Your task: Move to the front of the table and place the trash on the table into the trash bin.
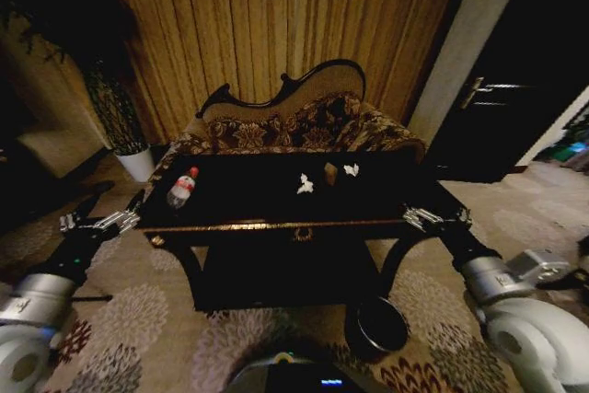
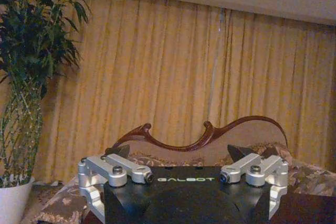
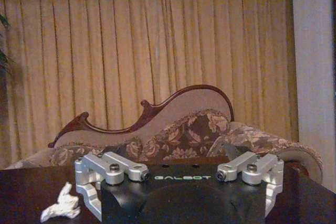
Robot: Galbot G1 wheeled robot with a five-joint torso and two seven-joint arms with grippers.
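Note:
The glossy black table (image 1: 276,198) with gold trim stands straight ahead. On it lie a clear bottle (image 1: 181,189) with a red cap at the left end, and two white paper wads (image 1: 305,184) (image 1: 351,169) near the middle. One wad (image 3: 62,209) shows close to the right wrist camera. The round dark trash bin (image 1: 376,324) sits on the carpet below the table's front right. My left gripper (image 1: 122,220) (image 2: 178,156) hovers open off the table's front left corner. At the front right corner my right gripper (image 1: 421,218) (image 3: 181,169) is open too. Both are empty.
A small tan object (image 1: 330,173) lies between the wads. A carved-back patterned sofa (image 1: 294,121) stands behind the table against gold curtains. A tall plant in a white pot (image 1: 136,161) is at the back left, and a dark door (image 1: 502,89) at the right.

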